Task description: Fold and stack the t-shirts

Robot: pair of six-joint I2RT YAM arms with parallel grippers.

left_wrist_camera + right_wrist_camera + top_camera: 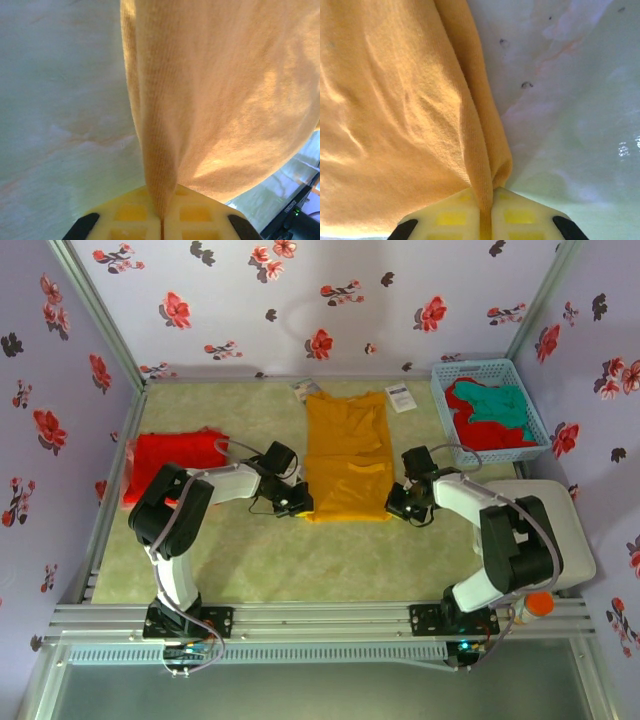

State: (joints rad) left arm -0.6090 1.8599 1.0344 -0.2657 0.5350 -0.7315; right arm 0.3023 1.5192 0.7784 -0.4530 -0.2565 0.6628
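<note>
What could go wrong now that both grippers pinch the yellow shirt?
The left gripper and right gripper each pinch only a narrow bunch of the yellow shirt, so it may slip on lifting. Its middle lies rumpled, so the fold may skew. The left arm passes close by the folded red shirt and might disturb it.

Mustard tee; red tee; blue basket.

top view high behind, wrist views close, all share yellow t-shirt
</note>
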